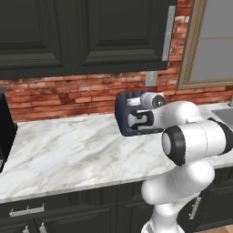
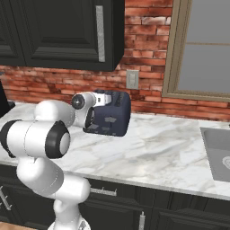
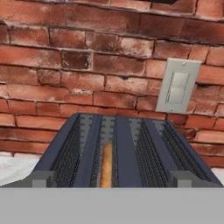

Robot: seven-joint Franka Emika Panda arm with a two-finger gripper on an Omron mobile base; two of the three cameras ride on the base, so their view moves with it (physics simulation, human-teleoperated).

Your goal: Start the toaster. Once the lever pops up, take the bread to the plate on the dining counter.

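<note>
The dark navy toaster (image 1: 124, 113) (image 2: 116, 113) stands on the marble wall counter (image 1: 68, 150) against the brick wall. In the hand view I look down along its top (image 3: 127, 148). The thin golden edge of the bread (image 3: 106, 164) stands upright in the second slot from the left. My gripper (image 3: 113, 179) hovers just above and in front of the toaster, open, its grey fingertips (image 3: 41, 178) wide apart with nothing between them. From the base views the hand (image 1: 146, 111) (image 2: 87, 110) covers the toaster's front. The plate and the dining counter are out of view.
A grey wall outlet (image 3: 177, 87) (image 1: 151, 78) (image 2: 132, 79) sits on the bricks behind the toaster. A sink (image 2: 218, 152) lies to the right under a window (image 2: 206, 45). A tall black appliance (image 1: 5, 127) stands at the left. Dark cabinets (image 1: 82, 32) hang overhead.
</note>
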